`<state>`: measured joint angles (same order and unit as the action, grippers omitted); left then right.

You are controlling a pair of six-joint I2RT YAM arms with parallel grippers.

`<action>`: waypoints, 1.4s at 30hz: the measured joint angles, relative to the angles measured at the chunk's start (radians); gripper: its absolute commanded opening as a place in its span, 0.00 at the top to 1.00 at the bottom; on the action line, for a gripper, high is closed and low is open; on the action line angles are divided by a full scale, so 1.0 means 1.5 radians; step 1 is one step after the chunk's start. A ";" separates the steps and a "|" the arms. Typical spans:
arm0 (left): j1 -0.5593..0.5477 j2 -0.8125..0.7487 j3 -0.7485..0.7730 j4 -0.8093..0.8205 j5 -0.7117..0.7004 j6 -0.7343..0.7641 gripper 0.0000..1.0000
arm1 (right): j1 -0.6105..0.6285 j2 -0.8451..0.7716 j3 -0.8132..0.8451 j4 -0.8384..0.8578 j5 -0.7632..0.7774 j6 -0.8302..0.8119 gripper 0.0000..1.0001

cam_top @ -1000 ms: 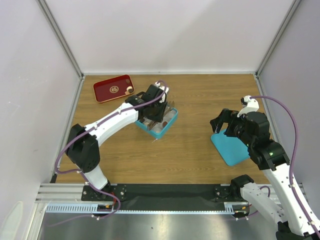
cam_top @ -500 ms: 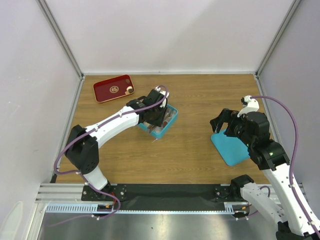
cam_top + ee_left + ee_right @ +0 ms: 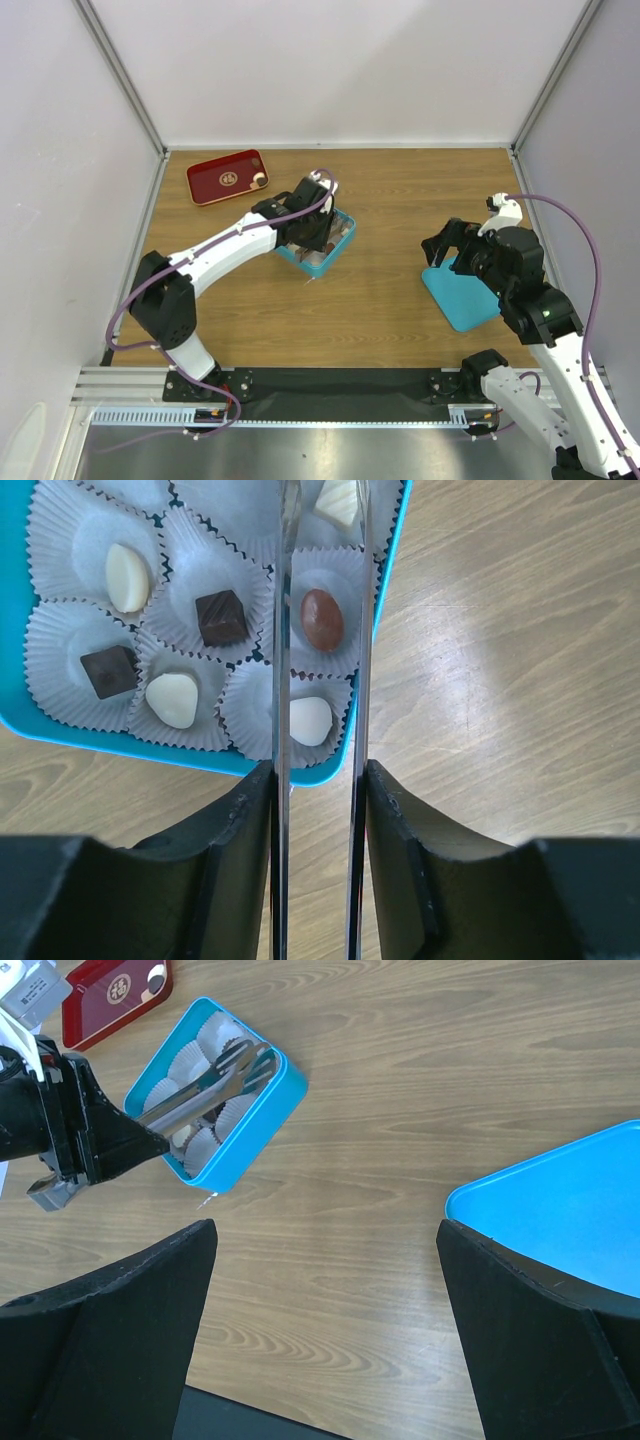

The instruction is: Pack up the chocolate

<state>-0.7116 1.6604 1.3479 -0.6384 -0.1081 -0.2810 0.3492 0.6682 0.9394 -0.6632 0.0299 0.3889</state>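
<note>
Starting at the far left corner of the counter (image 3: 400,190): the red tray (image 3: 225,178) sits there with a few small pieces on its right end. My guess is that's the supply, so packing isn't finished.

Next over, toward the middle of the counter, is the teal box (image 3: 340,243), lined with white paper cups (image 3: 60,540). Most of the chocolate (image 3: 221,617) is already in it, one piece per cup: a couple of dark squares and some white ones. The left fingers (image 3: 281,680) reach down into the box along its right wall, set to a narrow gap. An oval brown chocolate (image 3: 322,619) lies in its cup right between them, with a bit of daylight on each side, so I'd say it's seated and not being pinched. The tips run off the top of the wrist view, so I can't check the very ends.

Over near the right edge, the teal lid (image 3: 462,297) lies flat, well apart from the box. The right fingers (image 3: 110,1330) hang above its far corner, spread as wide as they go and holding nothing. Probably parked there to grab the lid once the box is full.
</note>
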 measured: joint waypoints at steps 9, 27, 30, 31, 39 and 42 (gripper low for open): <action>0.000 -0.004 0.029 -0.012 -0.037 0.001 0.54 | 0.000 0.002 0.000 0.001 0.000 -0.001 0.01; 0.277 0.085 0.261 -0.059 -0.105 0.021 0.52 | 0.000 0.011 0.000 0.009 -0.018 0.002 0.01; 0.315 0.155 0.302 -0.056 -0.100 0.024 0.51 | 0.000 0.011 -0.001 0.016 -0.025 0.002 0.01; 0.322 0.179 0.315 -0.057 -0.099 0.025 0.51 | 0.000 0.012 -0.002 0.017 -0.025 0.002 0.01; 0.330 0.318 0.393 -0.054 -0.089 0.031 0.52 | 0.000 0.025 -0.006 0.032 -0.026 0.001 0.01; 0.331 0.332 0.394 -0.053 -0.089 0.031 0.53 | 0.000 0.030 -0.008 0.033 -0.025 0.001 0.01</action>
<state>-0.2153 2.1578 1.9392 -0.7185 -0.2409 -0.2344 0.3492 0.7136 0.9279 -0.6140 -0.0082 0.3901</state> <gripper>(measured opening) 0.483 0.991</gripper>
